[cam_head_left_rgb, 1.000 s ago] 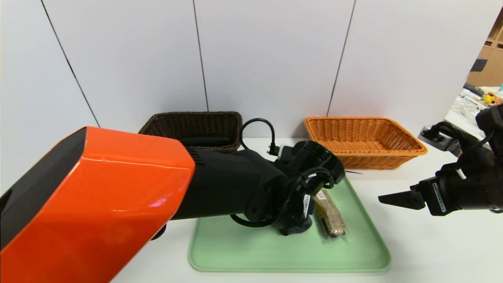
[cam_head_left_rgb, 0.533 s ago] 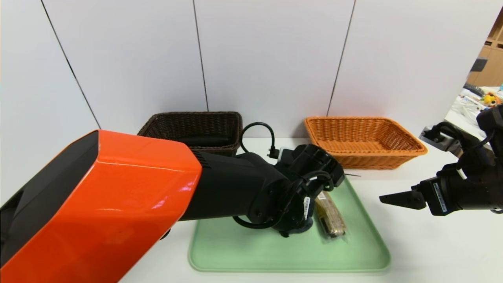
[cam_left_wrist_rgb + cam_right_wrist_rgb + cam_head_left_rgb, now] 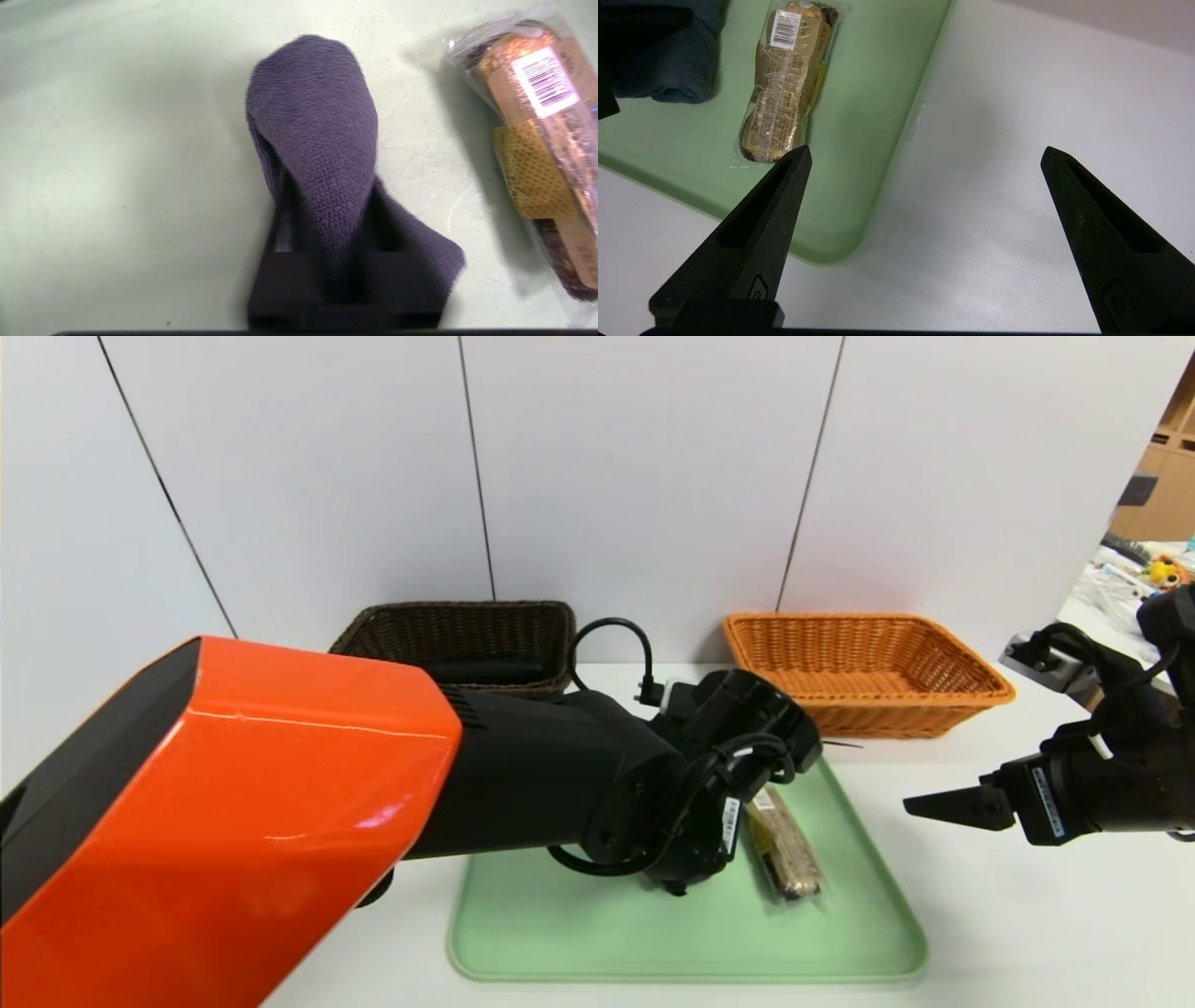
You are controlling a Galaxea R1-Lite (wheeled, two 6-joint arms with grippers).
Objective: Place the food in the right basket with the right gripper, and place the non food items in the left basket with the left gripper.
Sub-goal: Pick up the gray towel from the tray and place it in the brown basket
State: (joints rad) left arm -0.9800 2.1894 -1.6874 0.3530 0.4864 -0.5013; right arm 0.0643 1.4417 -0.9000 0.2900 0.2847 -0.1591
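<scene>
Beyond the left gripper [image 3: 695,877] stands a plain white wall [image 3: 644,476] with thin dark seams. Light wooden shelving [image 3: 1167,476] shows far behind the right gripper [image 3: 952,807], above a cluttered white surface [image 3: 1111,583].

Left gripper [image 3: 345,275]: we see it over tray [image 3: 691,933], shut on cloth [image 3: 317,116]
Bar [image 3: 786,849]: lies just beside cloth, free tray between
Bar to right gripper [image 3: 924,149]: tray rim only, then bare table [image 3: 1018,924]
Orange basket [image 3: 868,663]: open top
Dark basket [image 3: 467,635]: left arm [image 3: 308,765] crosses its front
</scene>
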